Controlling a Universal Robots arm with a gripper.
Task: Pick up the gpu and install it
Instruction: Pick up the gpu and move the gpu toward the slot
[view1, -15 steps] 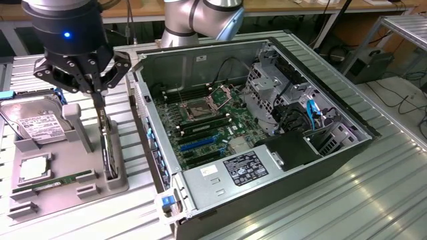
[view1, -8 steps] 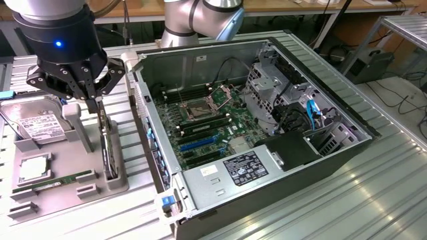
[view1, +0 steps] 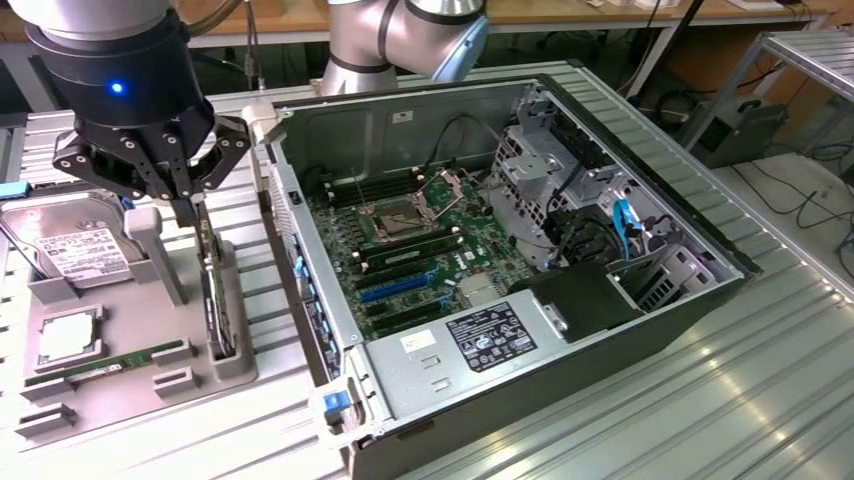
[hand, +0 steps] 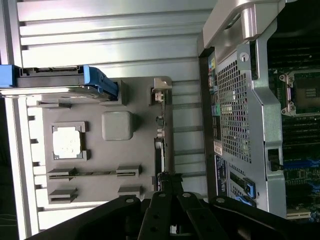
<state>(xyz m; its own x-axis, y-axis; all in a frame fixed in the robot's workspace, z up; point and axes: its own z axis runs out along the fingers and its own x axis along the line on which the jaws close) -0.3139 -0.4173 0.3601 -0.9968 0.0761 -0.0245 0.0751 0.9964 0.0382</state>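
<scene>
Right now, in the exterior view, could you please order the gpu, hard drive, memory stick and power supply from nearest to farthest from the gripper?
1. gpu: at the gripper, upright in the tray.
2. hard drive: exterior view's left, on the tray.
3. memory stick: tray's near end.
4. power supply: inside the case, exterior view's right.

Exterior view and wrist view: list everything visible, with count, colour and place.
gpu: one, dark, on edge in the tray slot nearest the case
tray: one, grey, exterior view's left
hard drive: one, silver, white label, tray's far end
processor chip: one, silver, mid-tray
memory stick: one, green, tray's near slot
computer case: one, dark, open, centre
motherboard: one, green, inside the case
table: one, ribbed metal
arm: one, dark and silver, above the tray
gripper: one, black, shut by the gpu's upper edge
</scene>
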